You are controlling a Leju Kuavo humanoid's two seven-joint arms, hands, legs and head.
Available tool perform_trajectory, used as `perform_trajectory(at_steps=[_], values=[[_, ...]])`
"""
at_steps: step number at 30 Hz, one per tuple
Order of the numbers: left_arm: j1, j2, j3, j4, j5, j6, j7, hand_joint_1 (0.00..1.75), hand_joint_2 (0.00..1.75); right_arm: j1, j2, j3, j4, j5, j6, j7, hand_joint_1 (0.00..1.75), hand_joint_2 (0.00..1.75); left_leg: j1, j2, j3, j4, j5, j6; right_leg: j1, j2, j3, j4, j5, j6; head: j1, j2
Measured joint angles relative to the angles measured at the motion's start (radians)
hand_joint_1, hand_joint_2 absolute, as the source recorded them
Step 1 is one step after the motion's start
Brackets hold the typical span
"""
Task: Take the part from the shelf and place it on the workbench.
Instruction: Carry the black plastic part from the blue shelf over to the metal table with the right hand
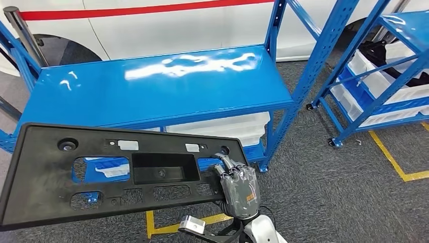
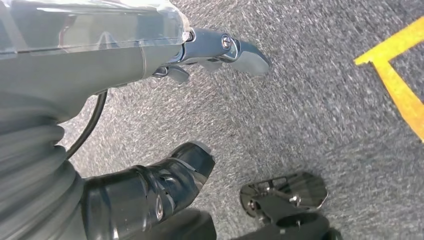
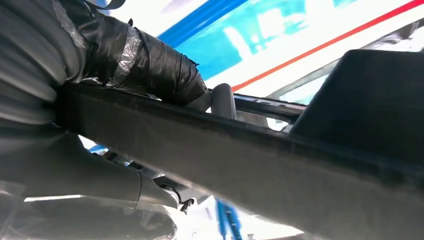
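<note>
**Part held by right hand, short of the blue shelf top**

The black panel hangs before the blue shelf, long axis parallel to its front edge. Right hand grips its right end; left hand hangs empty, fingers apart, over floor.

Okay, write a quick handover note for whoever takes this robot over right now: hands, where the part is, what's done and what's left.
Right hand: grips the black plastic part at its right end, fingers over the top face; the right wrist view shows the edge clamped.
Left hand: holds nothing, hangs over the grey carpet.
Part: held up in front of the blue workbench, not resting on it.
Done: the part is in hand.
Left: carry it over the bare bench top, set it down flat, release.
</note>
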Motion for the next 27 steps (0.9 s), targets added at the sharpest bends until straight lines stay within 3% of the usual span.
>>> perform_trajectory(at_steps=[1, 3, 5, 7, 8, 9, 11, 13, 15, 16, 18, 20, 21, 23, 24, 27], values=[[-0.001, 0.000, 0.000, 0.000, 0.000, 0.000, 0.000, 0.00, 1.75, 0.001, 0.000, -0.001, 0.000, 0.000, 0.000, 0.000, 1.75, 1.75, 0.001, -0.001, 0.000, 0.002, -0.004, -0.006, -0.002, 0.009, 0.001, -0.006, 0.005, -0.007, 0.000, 0.000], [-0.001, 0.000, 0.001, 0.000, 0.000, 0.001, -0.001, 0.00, 1.75, 0.003, 0.001, -0.003, 0.000, 0.000, 0.000, 0.000, 1.75, 1.75, 0.003, -0.029, -0.018, 0.048, -0.041, -0.015, -0.008, 0.025, 0.004, -0.021, 0.017, -0.023, -0.001, 0.000], [0.001, 0.000, 0.003, 0.000, 0.000, 0.002, -0.001, 0.00, 1.75, 0.006, 0.002, -0.004, 0.000, -0.001, -0.001, 0.000, 1.75, 1.75, 0.007, -0.064, -0.069, 0.164, -0.105, -0.019, -0.009, 0.042, 0.001, -0.023, 0.022, -0.032, -0.001, 0.000], [0.004, 0.000, 0.004, 0.000, 0.000, 0.002, 0.000, 0.00, 1.75, 0.015, 0.002, -0.006, 0.000, -0.001, -0.001, 0.000, 1.75, 1.75, 0.007, -0.073, -0.113, 0.259, -0.132, -0.022, -0.008, 0.063, -0.003, -0.018, 0.022, -0.034, -0.001, 0.000], [0.005, 0.000, 0.005, 0.000, 0.000, 0.003, 0.000, 0.00, 1.75, 0.020, 0.001, -0.008, 0.000, -0.001, -0.001, 0.000, 1.75, 1.75, 0.008, -0.074, -0.113, 0.258, -0.118, -0.023, -0.007, 0.074, -0.005, -0.014, 0.022, -0.033, -0.001, 0.000], [0.005, 0.000, 0.005, 0.000, 0.000, 0.003, 0.000, 0.00, 1.75, 0.024, 0.001, -0.009, 0.000, 0.000, -0.001, 0.000, 1.75, 1.75, 0.008, -0.078, -0.095, 0.220, -0.087, -0.022, -0.007, 0.086, -0.007, -0.010, 0.021, -0.032, -0.001, 0.000], [0.005, 0.000, 0.005, 0.000, 0.000, 0.003, 0.000, 0.00, 1.75, 0.027, 0.001, -0.011, 0.000, 0.000, -0.002, 0.000, 1.75, 1.75, 0.010, -0.107, -0.037, 0.093, -0.028, -0.017, -0.007, 0.107, -0.012, 0.003, 0.017, -0.025, -0.001, 0.000], [0.004, 0.001, 0.006, 0.000, 0.000, 0.003, 0.000, 0.00, 1.75, 0.029, 0.001, -0.014, 0.000, 0.000, -0.002, 0.000, 1.75, 1.75, 0.009, -0.134, -0.006, 0.024, -0.011, -0.011, -0.007, 0.126, -0.022, 0.014, 0.015, -0.014, -0.001, 0.000], [0.003, 0.001, 0.007, 0.000, 0.001, 0.003, -0.001, 0.00, 1.75, 0.032, 0.001, -0.017, 0.000, 0.001, -0.002, 0.000, 1.75, 1.75, 0.008, -0.130, -0.004, 0.016, -0.012, -0.002, -0.009, 0.142, -0.030, 0.014, 0.020, 0.000, -0.001, 0.000], [0.002, 0.001, 0.007, 0.000, 0.001, 0.003, -0.001, 0.00, 1.75, 0.035, 0.001, -0.020, 0.000, 0.002, -0.002, 0.000, 1.75, 1.75, 0.009, -0.121, -0.004, 0.011, -0.007, 0.004, -0.010, 0.141, -0.032, 0.015, 0.021, 0.006, -0.001, 0.000], [0.001, 0.000, 0.007, 0.000, 0.001, 0.003, -0.003, 0.00, 1.75, 0.039, 0.001, -0.027, -0.002, 0.007, -0.003, -0.003, 1.75, 1.75, 0.013, -0.101, -0.002, 0.001, 0.001, 0.019, -0.010, 0.110, -0.049, 0.050, -0.004, 0.016, 0.002, 0.000], [0.003, 0.000, 0.008, 0.000, 0.001, 0.001, -0.004, 0.00, 1.75, 0.045, 0.001, -0.039, -0.004, 0.013, -0.003, -0.011, 1.75, 1.75, 0.012, -0.082, -0.002, -0.002, 0.003, 0.026, -0.012, 0.069, -0.096, 0.153, -0.063, 0.025, 0.006, 0.000], [0.005, 0.000, 0.008, 0.000, 0.002, 0.000, -0.004, 0.00, 1.75, 0.051, 0.001, -0.047, -0.005, 0.016, -0.003, -0.017, 1.75, 1.75, 0.012, -0.070, -0.003, -0.002, 0.003, 0.026, -0.016, 0.060, -0.127, 0.219, -0.093, 0.030, 0.006, 0.000], [0.006, 0.000, 0.009, 0.000, 0.004, 0.000, -0.005, 0.00, 1.75, 0.068, 0.001, -0.068, -0.010, 0.019, -0.003, -0.027, 1.75, 1.75, 0.012, -0.048, -0.004, -0.001, 0.002, 0.026, -0.022, 0.051, -0.158, 0.286, -0.107, 0.036, 0.006, 0.000], [0.006, 0.000, 0.010, 0.000, 0.005, 0.000, -0.005, 0.00, 1.75, 0.076, 0.001, -0.079, -0.013, 0.019, -0.003, -0.029, 1.75, 1.75, 0.012, -0.038, -0.003, -0.001, 0.001, 0.025, -0.024, 0.047, -0.144, 0.260, -0.086, 0.037, 0.006, 0.000], [0.006, 0.000, 0.010, 0.000, 0.009, 0.002, -0.006, 0.00, 1.75, 0.090, 0.001, -0.101, -0.025, 0.021, -0.003, -0.030, 1.75, 1.75, 0.010, -0.013, 0.004, -0.001, -0.005, 0.015, -0.019, 0.000, -0.037, 0.060, -0.005, 0.027, 0.005, 0.000]])
